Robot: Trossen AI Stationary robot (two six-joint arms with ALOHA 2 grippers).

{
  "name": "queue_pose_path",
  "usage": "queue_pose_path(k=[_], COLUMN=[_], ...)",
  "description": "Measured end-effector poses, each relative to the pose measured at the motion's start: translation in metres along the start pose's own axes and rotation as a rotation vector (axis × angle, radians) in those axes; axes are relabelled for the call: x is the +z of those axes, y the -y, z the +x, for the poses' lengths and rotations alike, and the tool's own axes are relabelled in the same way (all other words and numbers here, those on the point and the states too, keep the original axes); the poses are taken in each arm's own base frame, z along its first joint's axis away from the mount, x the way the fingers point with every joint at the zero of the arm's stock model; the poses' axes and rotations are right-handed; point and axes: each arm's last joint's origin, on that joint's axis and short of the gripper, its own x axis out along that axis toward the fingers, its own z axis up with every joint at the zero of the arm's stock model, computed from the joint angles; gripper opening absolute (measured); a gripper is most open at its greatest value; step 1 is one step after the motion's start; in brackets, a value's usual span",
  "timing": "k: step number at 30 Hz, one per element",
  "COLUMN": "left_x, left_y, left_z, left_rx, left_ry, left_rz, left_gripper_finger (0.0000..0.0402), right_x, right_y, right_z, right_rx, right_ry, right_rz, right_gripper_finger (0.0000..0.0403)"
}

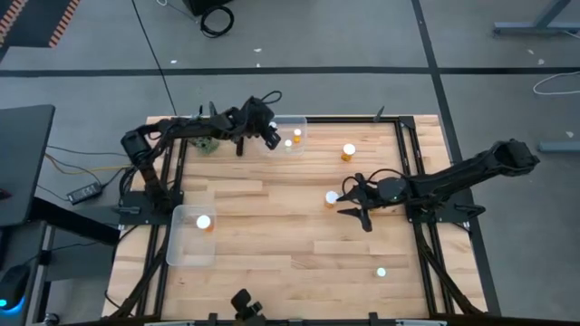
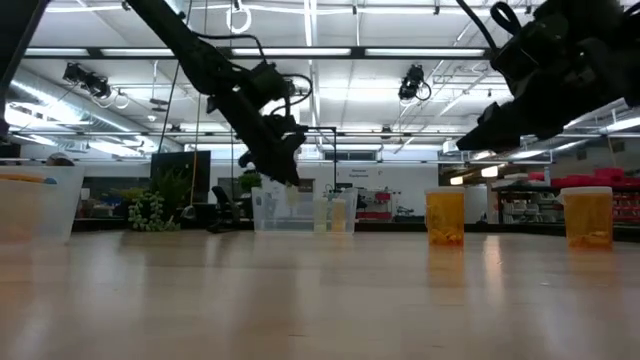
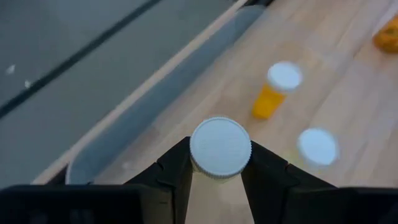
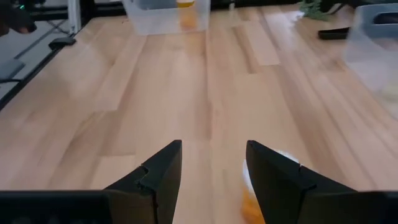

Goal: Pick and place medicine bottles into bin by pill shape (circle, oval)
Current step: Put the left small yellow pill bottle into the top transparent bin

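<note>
**Desk:** White cap first — what has the left gripper [image 3: 219, 171] got?

**Photographer:** Its two dark fingers [image 3: 177, 168] are clamped on a capped bottle [image 3: 220, 148], pinched just under the cap. It hangs over the far bin [image 1: 292, 133], a clear tub at the table's back edge. Below and just beyond the fingertips, inside that tub, stand two more bottles [image 3: 277, 90], well clear of the jaws.

**Desk:** And the right gripper [image 4: 212, 165]?

**Photographer:** Its jaws stand apart, empty, above the bare planks. A lone bottle [image 1: 332, 197] sits just beside one fingertip, slightly off the gap rather than between the fingers. Farther out toward the back edge is another bottle [image 1: 349, 151]; behind the wrist, near the front edge, one more [image 1: 381, 272]. Across the wooden table [image 1: 299, 235], the near bin [image 1: 190, 235] already holds a bottle [image 1: 205, 221].

**Desk:** How will these things handle?

**Photographer:** My guess is light, stiff plastic with smooth round sides, so likely to roll or tip if nudged off-centre. The grip shown looks sensible: across the body right below the cap, whose lip should stop a slide. The right arm would probably need to shift sideways to centre its bottle before closing.

**Desk:** Pill shapes?

**Photographer:** Too small to tell.
</note>
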Motion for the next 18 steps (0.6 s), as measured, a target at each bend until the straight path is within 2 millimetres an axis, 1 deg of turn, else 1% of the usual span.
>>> queue_pose_path(k=[3, 5, 8, 18], left_x=[-0.001, 0.002, 0.0, -0.007], left_y=[-0.008, -0.01, -0.012, -0.017], left_z=[0.006, 0.009, 0.011, 0.011], left_rx=[0.009, 0.011, 0.016, 0.032], left_ry=[-0.024, -0.007, -0.019, -0.093], left_rz=[-0.029, -0.054, -0.071, -0.122], left_gripper_finger=[0.0131, 0.013, 0.0127, 0.0136], right_x=[-0.004, -0.006, -0.008, -0.009], right_y=[0.006, 0.009, 0.011, 0.01], right_z=[-0.006, -0.01, -0.013, -0.012], right_rx=[0.002, 0.014, 0.031, 0.052], right_ry=[0.018, 0.025, 0.034, 0.025], right_rz=[0.011, 0.018, 0.028, 0.03], right_gripper_finger=[0.0186, 0.0186, 0.0186, 0.0186])
